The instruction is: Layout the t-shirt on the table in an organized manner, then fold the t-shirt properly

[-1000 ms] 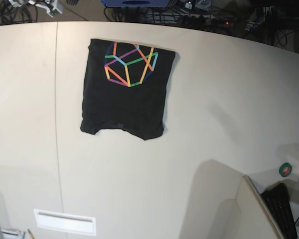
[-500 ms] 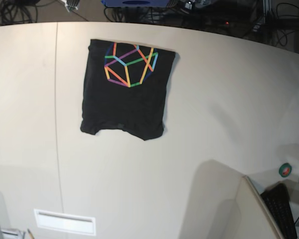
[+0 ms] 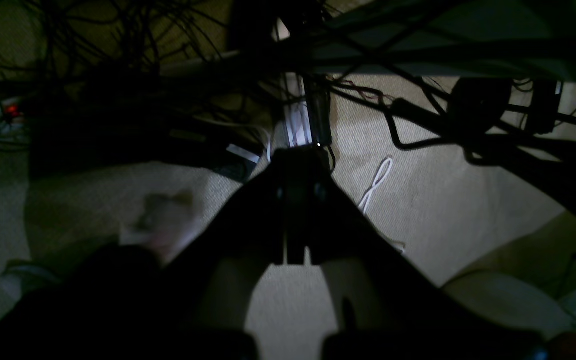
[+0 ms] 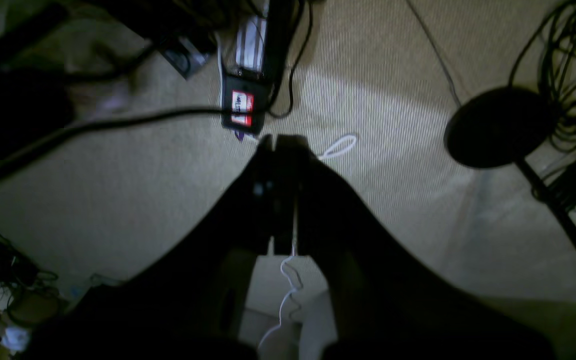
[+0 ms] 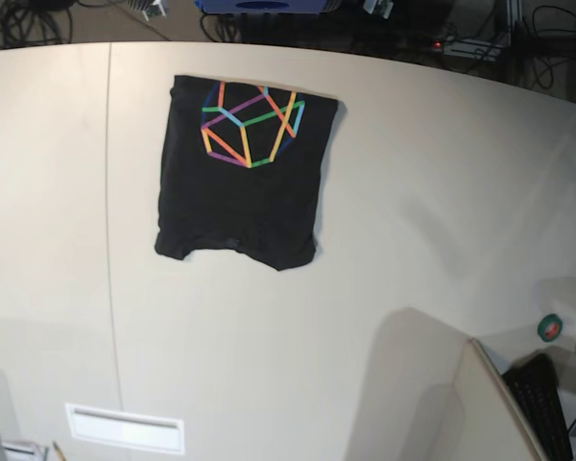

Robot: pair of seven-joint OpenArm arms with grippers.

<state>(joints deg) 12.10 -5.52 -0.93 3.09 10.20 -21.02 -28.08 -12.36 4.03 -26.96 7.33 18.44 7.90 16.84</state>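
Note:
The black t-shirt (image 5: 240, 182) lies folded into a neat rectangle on the off-white table (image 5: 422, 221), toward the back. Its rainbow polygon print (image 5: 250, 125) faces up at the far end. Neither gripper is over the table. In the left wrist view my left gripper (image 3: 298, 155) is shut with nothing in it, hanging over carpet and cables. The right wrist view has my right gripper (image 4: 280, 145) shut and empty too, above the carpeted floor. Only small pale arm parts (image 5: 154, 7) peek in at the base view's top edge.
A white rectangular plate (image 5: 125, 427) sits near the front left. At the front right are a green tape roll (image 5: 550, 327) and a keyboard (image 5: 542, 403). A seam (image 5: 108, 240) runs down the table. On the floor stand cables and a round black base (image 4: 498, 127).
The t-shirt has not moved. The pale arm parts at the base view's top edge have shifted to the right and further out of the picture.

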